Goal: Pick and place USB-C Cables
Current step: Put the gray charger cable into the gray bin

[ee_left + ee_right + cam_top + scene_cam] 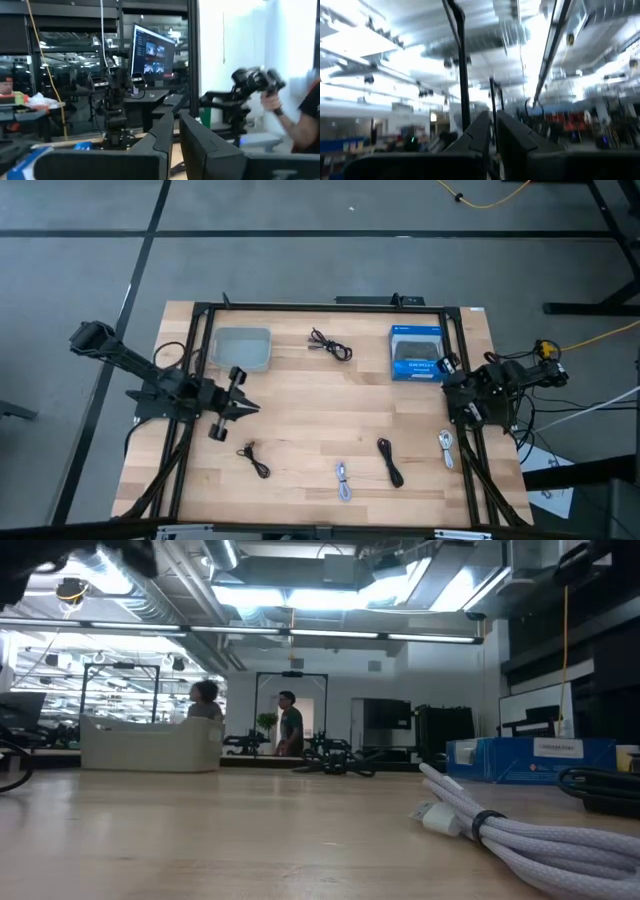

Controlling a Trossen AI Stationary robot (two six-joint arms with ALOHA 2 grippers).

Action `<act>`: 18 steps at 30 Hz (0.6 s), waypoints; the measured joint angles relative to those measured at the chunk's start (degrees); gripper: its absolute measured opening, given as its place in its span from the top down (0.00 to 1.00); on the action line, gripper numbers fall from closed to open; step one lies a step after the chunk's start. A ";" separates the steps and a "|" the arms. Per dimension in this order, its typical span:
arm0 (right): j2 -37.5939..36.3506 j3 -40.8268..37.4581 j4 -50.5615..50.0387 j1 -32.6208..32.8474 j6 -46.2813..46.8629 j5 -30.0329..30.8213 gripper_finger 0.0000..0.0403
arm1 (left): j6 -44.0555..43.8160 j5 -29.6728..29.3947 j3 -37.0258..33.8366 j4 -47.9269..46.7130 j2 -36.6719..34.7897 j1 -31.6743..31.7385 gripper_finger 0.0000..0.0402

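Observation:
Several short bundled cables lie flat on the wooden table: a black one [332, 346] between the grey tray [240, 348] and the blue box [417, 352], another black one [255, 460], a white one [344, 480], a third black one [390, 460] and a white one [446, 447] near the front. In the low view the nearest white cable [520, 830] fills the foreground. My left gripper [250, 408] [176, 131] hovers shut and level in front of the tray. My right gripper [452, 370] [492, 130] is slightly open, tipped upward beside the blue box.
A black frame [330, 308] runs around the table's edges. In the left wrist view another robot arm [250, 80] shows farther off, with a person's hand [295, 117] beside it. Two people [290, 725] stand in the room behind. Bare wood lies mid-table [330, 405].

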 joint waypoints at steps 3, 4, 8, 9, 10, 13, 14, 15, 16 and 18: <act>0.08 0.00 0.24 -0.02 -1.89 2.11 0.90 | 4.28 -0.16 4.63 -0.41 7.34 0.93 0.94; 0.25 0.00 0.27 -0.04 -1.87 3.80 0.90 | 5.46 -0.43 5.93 -0.41 9.36 1.34 0.94; 2.36 -0.01 0.88 -0.04 -1.13 11.09 0.90 | 9.68 -6.56 9.46 -0.36 14.57 2.90 0.94; 3.08 0.00 1.46 -0.04 -0.84 12.26 0.90 | 10.12 -8.77 9.98 -0.37 15.11 3.28 0.94; 3.87 0.00 2.14 -0.04 -0.48 13.23 0.90 | 10.24 -11.03 10.40 -0.36 15.44 3.60 0.94; 6.67 1.20 2.71 -0.09 -0.41 14.55 0.90 | 10.24 -16.14 10.98 -0.26 15.72 4.34 0.94; 7.84 2.19 2.77 -0.09 -1.29 15.19 0.90 | 10.18 -17.23 11.08 -0.28 15.74 4.48 0.94; 9.14 3.28 2.97 -0.09 -2.00 16.07 0.90 | 9.54 -18.00 11.12 -0.27 15.72 4.62 0.94; 10.76 4.55 3.11 -0.22 -3.10 16.87 0.90 | 8.80 -18.46 11.13 -0.24 15.72 4.72 0.94; 14.51 7.38 3.04 -0.55 -5.45 18.28 0.90 | 7.62 -18.60 11.13 -0.26 15.72 4.92 0.94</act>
